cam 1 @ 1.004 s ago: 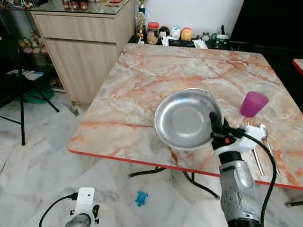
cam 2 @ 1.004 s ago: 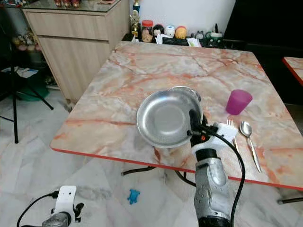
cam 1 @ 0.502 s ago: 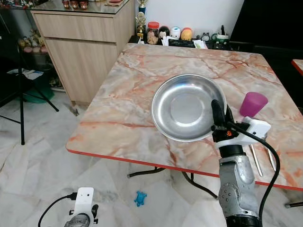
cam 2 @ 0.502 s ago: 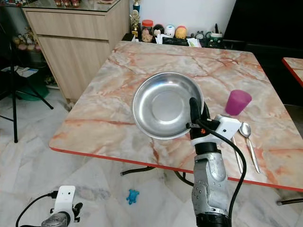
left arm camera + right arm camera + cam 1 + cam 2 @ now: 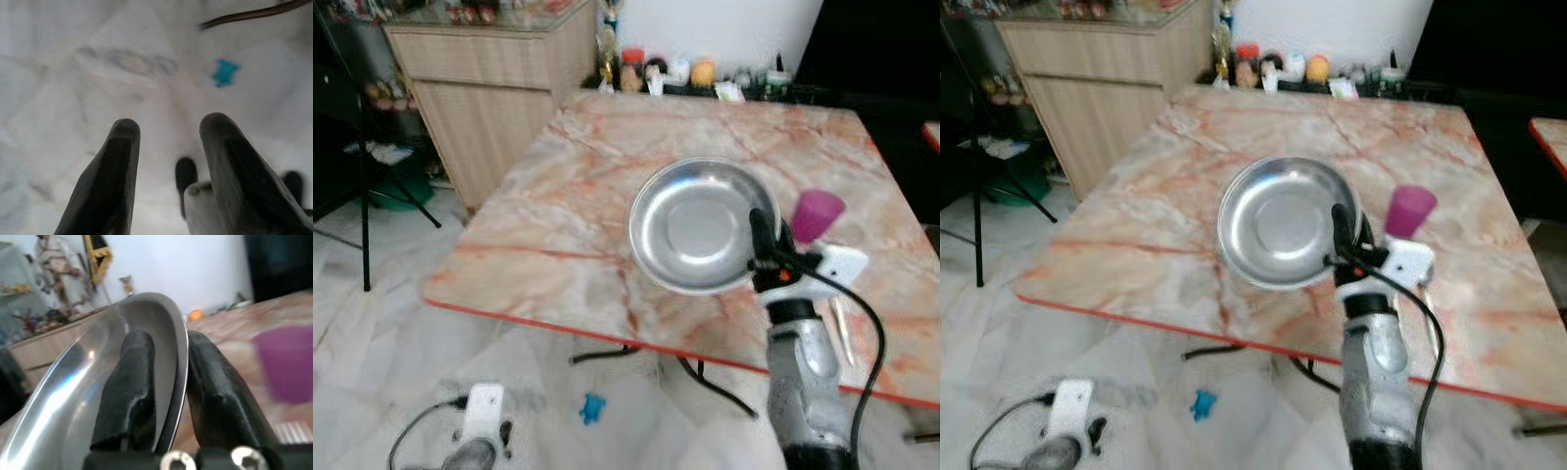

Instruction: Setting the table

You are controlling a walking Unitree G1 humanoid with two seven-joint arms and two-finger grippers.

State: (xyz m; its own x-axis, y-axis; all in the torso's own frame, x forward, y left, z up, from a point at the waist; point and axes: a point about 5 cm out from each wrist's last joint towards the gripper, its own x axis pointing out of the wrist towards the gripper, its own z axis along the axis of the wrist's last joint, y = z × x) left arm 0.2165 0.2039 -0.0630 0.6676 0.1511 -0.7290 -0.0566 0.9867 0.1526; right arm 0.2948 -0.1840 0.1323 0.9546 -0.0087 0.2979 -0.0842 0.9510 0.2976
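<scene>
Shiny metal plate point(image 5: 695, 227), glossy marble-look table point(image 5: 568, 211), purple plastic cup point(image 5: 817, 215).

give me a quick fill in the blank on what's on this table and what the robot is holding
The right claw grips the round silver metal plate by its ____.
The small plastic cup standing on the marble-patterned table is ____ in colour.
The left claw hangs over the floor with its fingers ____.

Missing words: rim; purple; open

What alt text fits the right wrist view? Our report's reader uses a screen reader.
The right gripper pinches the rim of a tilted silver plate, one black finger on each face of the rim. A blurred purple cup stands behind on the marble table.
</scene>
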